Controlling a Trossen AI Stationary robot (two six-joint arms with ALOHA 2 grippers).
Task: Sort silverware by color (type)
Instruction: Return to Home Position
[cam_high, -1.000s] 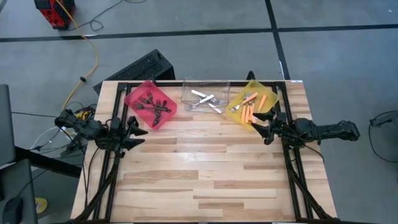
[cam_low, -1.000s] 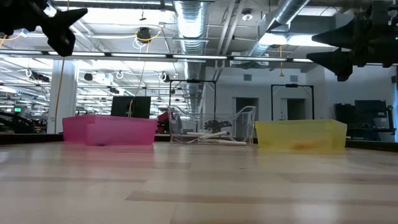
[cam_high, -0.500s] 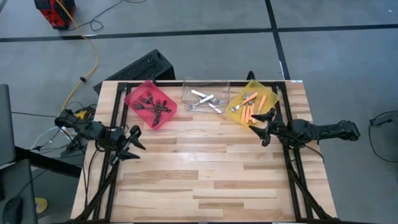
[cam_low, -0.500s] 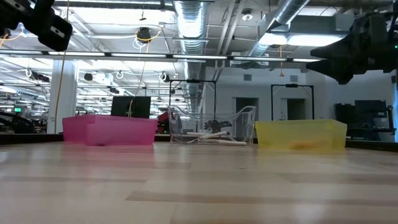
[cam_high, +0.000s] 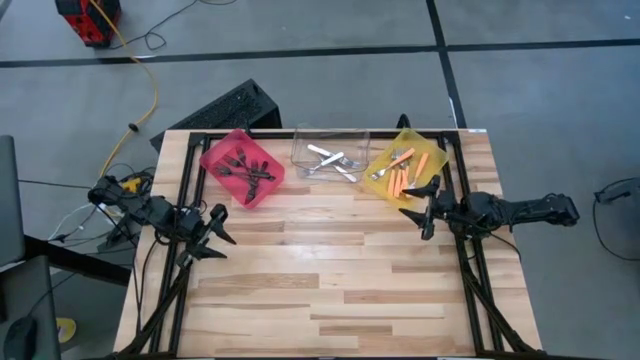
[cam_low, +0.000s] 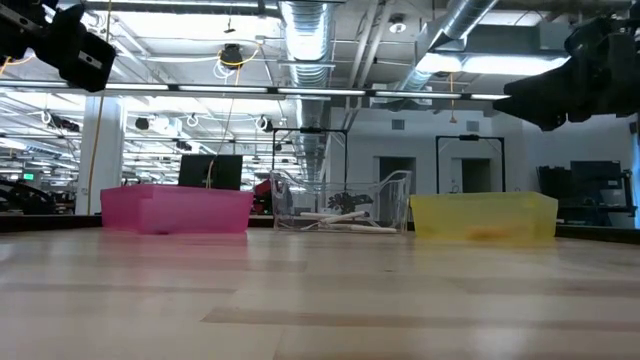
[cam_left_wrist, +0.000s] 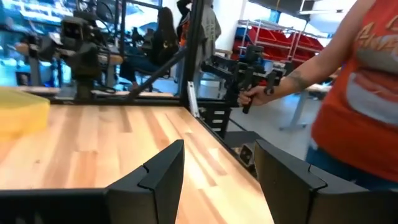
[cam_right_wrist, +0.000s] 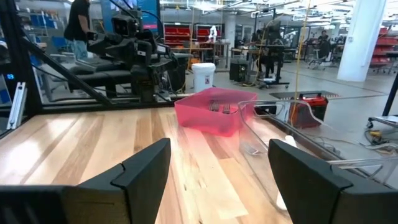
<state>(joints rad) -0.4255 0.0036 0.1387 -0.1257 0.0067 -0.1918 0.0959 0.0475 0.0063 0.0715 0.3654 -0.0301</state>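
The left gripper, fingers partly open and empty, has been drawn back from the pink bin to the table's 9 o'clock edge; the right gripper, wider open and empty, is held at 3 o'clock. Sorting appears finished: black forks, silver forks and orange-handled forks are gathered at 12 o'clock in the pink bin, the clear bin and the yellow bin. No fork is left on the wooden table. A person in an orange shirt is seen in the workshop beyond.

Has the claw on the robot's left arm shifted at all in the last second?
Yes. In the high view the left gripper has pulled away from the pink bin, farther down the table's left edge, open and empty.
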